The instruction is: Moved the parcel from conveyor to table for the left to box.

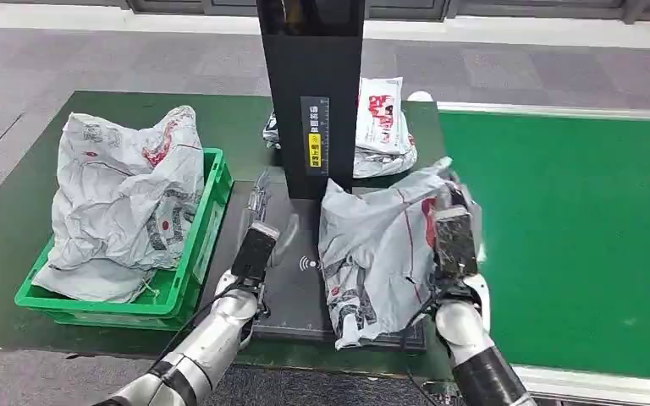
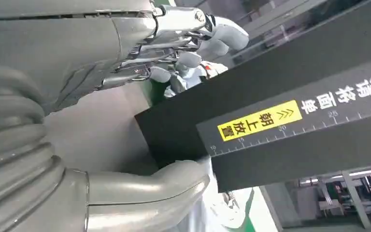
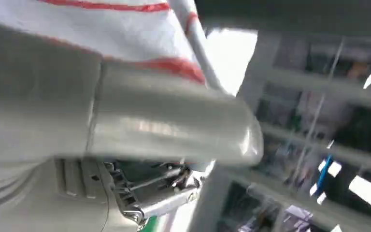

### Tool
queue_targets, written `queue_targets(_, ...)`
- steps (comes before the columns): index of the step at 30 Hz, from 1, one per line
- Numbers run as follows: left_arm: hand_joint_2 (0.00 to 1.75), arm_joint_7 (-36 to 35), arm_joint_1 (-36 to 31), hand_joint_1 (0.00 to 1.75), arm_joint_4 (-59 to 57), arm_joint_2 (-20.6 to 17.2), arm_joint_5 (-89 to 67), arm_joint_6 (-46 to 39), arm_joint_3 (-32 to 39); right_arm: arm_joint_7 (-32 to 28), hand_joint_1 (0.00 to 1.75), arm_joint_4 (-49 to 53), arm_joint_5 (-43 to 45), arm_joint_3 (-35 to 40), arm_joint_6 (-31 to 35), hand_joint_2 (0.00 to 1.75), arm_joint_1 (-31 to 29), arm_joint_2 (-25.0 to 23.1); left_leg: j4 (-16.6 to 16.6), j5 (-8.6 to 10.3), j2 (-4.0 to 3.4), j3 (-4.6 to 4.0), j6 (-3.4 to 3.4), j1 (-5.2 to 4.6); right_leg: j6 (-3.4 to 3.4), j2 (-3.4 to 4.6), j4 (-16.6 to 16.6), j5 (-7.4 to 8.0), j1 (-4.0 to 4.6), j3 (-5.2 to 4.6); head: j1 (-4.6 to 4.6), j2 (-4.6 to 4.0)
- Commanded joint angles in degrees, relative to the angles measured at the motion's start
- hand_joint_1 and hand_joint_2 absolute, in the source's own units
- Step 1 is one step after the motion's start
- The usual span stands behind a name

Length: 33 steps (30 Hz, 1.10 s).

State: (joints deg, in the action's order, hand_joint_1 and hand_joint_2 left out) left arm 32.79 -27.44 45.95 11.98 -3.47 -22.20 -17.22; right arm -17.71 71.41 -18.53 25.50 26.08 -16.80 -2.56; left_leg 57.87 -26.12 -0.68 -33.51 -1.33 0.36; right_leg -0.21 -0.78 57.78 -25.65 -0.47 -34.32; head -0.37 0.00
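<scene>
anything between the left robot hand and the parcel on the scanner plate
Nothing visible lies between them. The left robot hand hovers over the bare dark scanner plate, and the parcel, next to the right robot hand, sits just beside it. The black post stands behind, not between.

Left of the black upright scanner post (image 1: 311,93) sits my green plastic crate (image 1: 188,269); the grey plastic parcel (image 1: 374,245) lies before it, the green conveyor belt (image 1: 575,237) right.

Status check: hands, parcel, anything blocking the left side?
Right hand open, at parcel on black pad. Left hand open, beside it. Black post stands close behind; green crate already holds bags.
</scene>
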Motion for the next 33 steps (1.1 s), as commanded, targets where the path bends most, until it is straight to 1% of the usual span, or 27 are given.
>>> queue_targets(1,1.75,-6.0,0.6,0.00,5.2,-3.3,-2.2,5.0,-9.3,0.5,0.00,-8.5,6.2,-8.3,-4.1,0.00,3.4,-0.6,-0.1,0.03,0.12,0.12,0.02,0.02,0.00,-0.03,-0.1,0.01,0.01,0.15,-0.02,0.00)
queue_targets(2,1.75,-7.0,0.4,0.00,5.9,-3.2,-3.1,5.9,-10.4,0.4,0.00,-9.2,7.6,-8.9,-5.8,0.00,3.7,-1.1,-0.1,0.05,0.17,0.15,0.03,0.04,0.00,-0.05,-0.2,0.03,0.03,0.19,-0.02,0.00)
queue_targets(7,1.75,-7.5,0.3,0.00,5.9,-3.1,-3.3,6.0,-10.8,0.6,0.00,-8.9,7.7,-9.0,-6.2,0.00,4.0,-1.1,-0.1,0.03,0.08,0.09,0.03,0.01,0.01,0.03,-0.1,0.02,0.01,0.10,-0.02,0.00)
queue_targets(8,1.75,-7.9,0.3,0.00,6.0,-3.0,-3.9,7.2,-11.5,1.6,0.00,-8.8,8.2,-9.8,-8.2,0.00,4.4,-1.6,-0.1,0.04,0.05,0.14,0.03,-0.01,0.01,0.08,-0.1,0.02,-0.01,0.12,0.00,0.00)
queue_targets(11,1.75,-8.3,0.4,0.00,5.5,-1.5,-4.2,9.1,-12.9,3.2,0.00,-11.7,8.0,-10.3,-10.5,0.00,3.9,-2.5,-0.2,0.05,0.11,0.19,0.03,0.03,0.00,0.02,-0.2,0.03,0.02,0.21,-0.02,0.00)
queue_targets(14,1.75,-9.1,-0.1,0.00,4.2,0.3,-4.1,12.4,-14.6,2.8,0.00,-14.0,10.2,-12.6,-14.0,0.00,4.2,-3.6,-0.1,0.03,0.15,0.11,0.03,0.02,0.01,-0.05,-0.1,-0.01,0.02,0.14,-0.02,0.00)
queue_targets(15,1.75,-9.1,-0.2,0.00,3.8,0.9,-4.6,13.1,-15.6,2.7,0.00,-14.8,10.6,-13.3,-15.1,0.00,4.2,-3.7,-0.2,0.06,0.21,0.19,0.05,0.03,0.02,-0.06,-0.2,0.01,0.03,0.25,-0.02,0.00)
queue_targets(17,1.75,-8.8,-0.2,0.00,3.5,1.7,-5.2,15.2,-17.6,3.1,0.00,-17.6,11.3,-13.8,-18.9,0.00,3.2,-3.5,-0.2,0.06,0.20,0.18,0.05,0.00,0.02,-0.07,-0.2,0.01,0.00,0.22,-0.02,0.00)
queue_targets(19,1.75,-9.0,-0.2,0.00,2.6,2.3,-6.0,17.2,-19.4,2.1,0.00,-20.6,11.5,-14.4,-20.8,0.00,1.9,-4.2,-0.2,0.06,0.23,0.18,0.05,0.01,0.03,-0.08,-0.2,0.01,0.00,0.25,-0.02,0.00)
queue_targets(23,1.75,-8.9,-0.2,0.00,1.6,2.6,-6.6,17.4,-20.3,1.6,0.00,-21.7,11.2,-14.6,-21.0,0.00,1.2,-4.9,-0.1,0.02,0.03,0.07,0.04,-0.04,0.01,0.05,-0.1,0.02,-0.04,0.08,0.00,0.00)
queue_targets(24,1.75,-8.9,-0.2,0.00,1.6,2.5,-6.6,17.4,-20.3,1.6,0.00,-21.7,11.2,-14.6,-21.0,0.00,1.3,-4.9,-0.2,0.07,0.05,0.26,0.07,-0.02,0.01,0.13,-0.3,0.09,-0.02,0.27,-0.02,0.00)
queue_targets(25,1.75,-8.9,-0.2,0.00,1.6,2.5,-6.6,17.4,-20.3,1.6,0.00,-21.7,11.2,-14.6,-21.0,0.00,1.3,-4.9,-0.1,0.03,0.04,0.11,0.03,-0.01,0.00,0.05,-0.1,0.03,0.00,0.12,-0.02,0.00)
queue_targets(26,1.75,-9.0,-0.6,0.00,1.1,2.2,-7.6,17.9,-21.2,1.4,0.00,-21.5,11.0,-14.7,-21.1,0.00,1.2,-5.0,-0.2,0.05,0.06,0.18,0.04,0.00,0.00,0.08,-0.2,0.06,0.00,0.19,-0.02,0.00)
queue_targets(28,1.75,-12.7,-2.1,0.00,-3.2,2.5,-12.6,18.9,-24.6,-0.3,0.00,-20.9,11.0,-15.3,-21.8,0.00,1.0,-5.7,-0.1,0.05,0.05,0.17,0.03,-0.01,-0.01,0.10,-0.2,0.05,0.00,0.17,-0.02,0.00)
queue_targets(29,1.75,-15.1,-3.4,0.00,-8.1,3.4,-16.7,19.3,-26.9,-1.0,0.00,-20.0,10.5,-15.7,-22.0,0.00,0.9,-6.1,-0.1,0.03,0.03,0.13,0.03,-0.02,-0.01,0.09,-0.1,0.03,-0.01,0.12,-0.02,0.00)
queue_targets(31,1.75,-18.0,-4.9,0.00,-15.3,4.9,-21.2,20.7,-29.4,-1.6,0.00,-18.1,10.1,-16.0,-23.9,0.00,1.2,-6.4,-0.1,0.06,0.12,0.15,0.04,-0.01,0.00,0.00,-0.1,0.03,0.00,0.16,-0.02,0.00)
queue_targets(32,1.75,-20.5,-5.2,0.00,-19.1,5.5,-25.7,17.9,-31.5,-1.7,0.00,-16.7,9.7,-16.4,-24.3,0.00,1.6,-6.7,-0.1,0.06,0.13,0.14,0.04,-0.05,0.01,-0.02,-0.1,0.01,-0.04,0.14,-0.02,0.00)
queue_targets(33,1.75,-21.8,-5.2,0.00,-21.7,6.1,-28.3,17.0,-32.3,-1.6,0.00,-15.5,9.1,-16.6,-24.4,0.00,2.1,-6.9,-0.1,0.06,0.10,0.18,0.05,-0.03,0.02,0.03,-0.2,0.04,-0.02,0.18,-0.02,0.00)
